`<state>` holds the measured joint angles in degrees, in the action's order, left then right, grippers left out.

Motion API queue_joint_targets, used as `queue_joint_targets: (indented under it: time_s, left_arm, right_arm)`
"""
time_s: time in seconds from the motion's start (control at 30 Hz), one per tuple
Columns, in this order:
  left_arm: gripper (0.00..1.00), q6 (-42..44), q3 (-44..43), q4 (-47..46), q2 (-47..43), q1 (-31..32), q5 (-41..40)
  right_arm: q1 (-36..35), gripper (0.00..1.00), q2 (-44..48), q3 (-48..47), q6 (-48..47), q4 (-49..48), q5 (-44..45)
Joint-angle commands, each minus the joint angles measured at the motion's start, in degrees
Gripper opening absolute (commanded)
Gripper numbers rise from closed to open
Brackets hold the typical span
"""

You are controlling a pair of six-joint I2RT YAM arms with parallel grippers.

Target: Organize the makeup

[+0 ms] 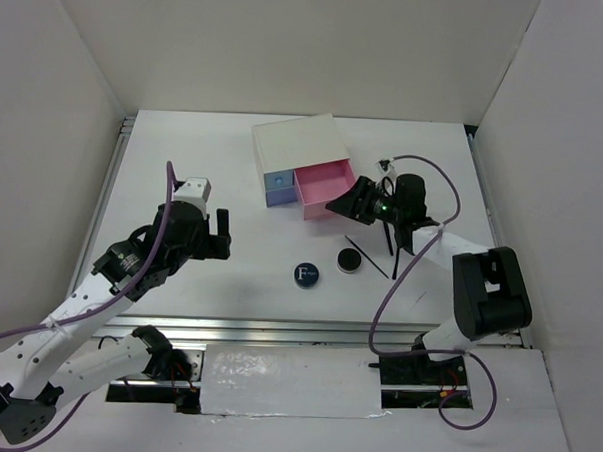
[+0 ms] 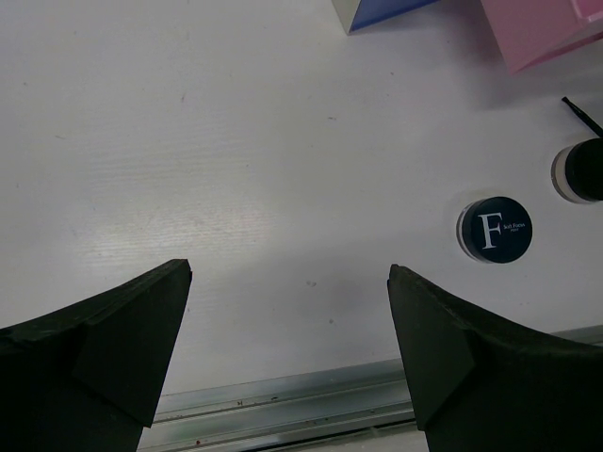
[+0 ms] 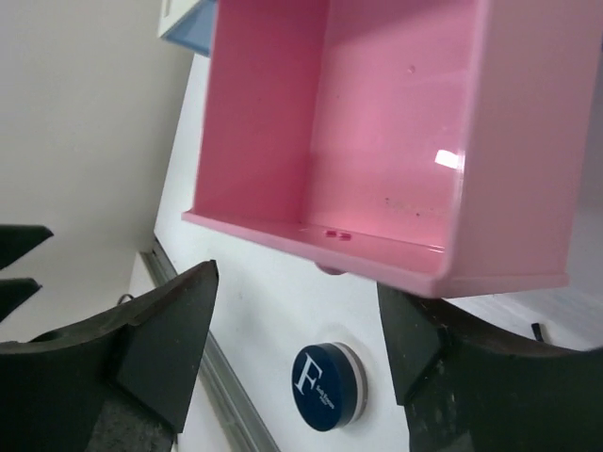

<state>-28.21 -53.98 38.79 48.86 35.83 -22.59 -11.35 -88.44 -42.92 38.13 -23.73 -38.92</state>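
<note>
Pink plastic fills the right wrist view: the pink drawer [image 3: 377, 141] stands pulled out of the white box [image 1: 295, 141], and it looks empty inside. At that drawer's mouth the right gripper [image 1: 348, 203] hovers, fingers spread wide, nothing between them. Over at centre left of the overhead view the left gripper [image 1: 219, 232] hangs with its fingers just as wide apart, also holding nothing.

Now the makeup. The dark-blue compact [image 1: 306, 275] with its white F lies flat on the table [image 1: 184, 161], lower middle of the overhead view, between the two arms. The black jar [image 1: 350, 259] sits just to its right. A thin brush [image 1: 368, 257] lies beyond that, its long axis running diagonally from upper left to lower right.

What matters is this: from the right wrist the compact shows low in frame, square between the open fingers, below the drawer's front lip. From the left wrist it's off toward the right edge, outside the finger span. Being round, it offers no preferred axis. I'd say the right arm is better placed; it needs to drop down and away from the drawer.
</note>
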Motion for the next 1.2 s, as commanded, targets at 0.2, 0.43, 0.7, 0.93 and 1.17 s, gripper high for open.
queue_joint_targets:
  time_s: [0.2, 0.43, 0.7, 0.93, 1.17]
  left_arm:
    - [0.99, 1.4, -0.5, -3.5, 3.7, 0.2, 6.7]
    - [0.99, -7.0, -5.8, -3.0, 16.4, 13.2, 2.0]
    - [0.99, -13.6, -12.6, -8.5, 39.2, 26.2, -1.3]
    - [0.99, -12.7, -19.6, -11.5, 50.8, 26.7, -1.1]
    - [0.99, -14.2, -21.7, -10.1, 56.9, 26.4, -5.1]
  right_arm:
    - [0.1, 0.94, 13.2, 1.0, -4.1, 9.0, 3.7]
    - [0.1, 1.0, 31.7, 4.2, -2.7, 29.4, 20.7]
    - [0.1, 1.0, 47.6, 3.0, -4.5, 50.5, 32.8]
    - [0.1, 1.0, 55.9, 4.0, -8.2, 56.8, 28.6]
    - [-0.1, 1.0, 59.4, 3.2, -8.1, 58.0, 25.6]
